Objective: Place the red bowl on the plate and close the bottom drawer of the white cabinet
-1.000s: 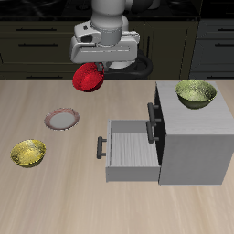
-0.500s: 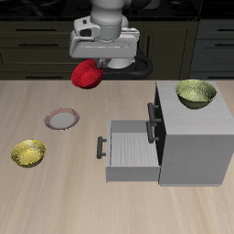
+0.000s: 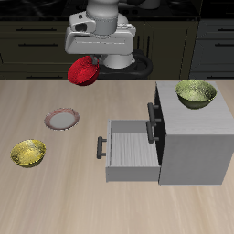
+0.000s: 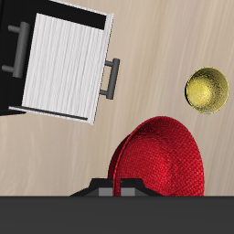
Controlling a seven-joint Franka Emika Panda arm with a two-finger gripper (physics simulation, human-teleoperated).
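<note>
I have the red bowl (image 3: 83,70) pinched in my claw (image 3: 89,66), tipped on its side, high above the tabletop (image 3: 64,192) and farther back than the plate (image 3: 62,119). I think I should bring it over the plate, turn it flat, and go down slowly before I let go. One yellow-green bowl (image 3: 28,153) sits near the plate, toward the front edge, so I must not bump it. The bottom drawer (image 3: 132,149) sticks out of the white cabinet (image 3: 196,146), waiting to be pushed in.

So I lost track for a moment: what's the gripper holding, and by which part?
The gripper holds the red bowl by its rim, tilted, high above the table.
</note>
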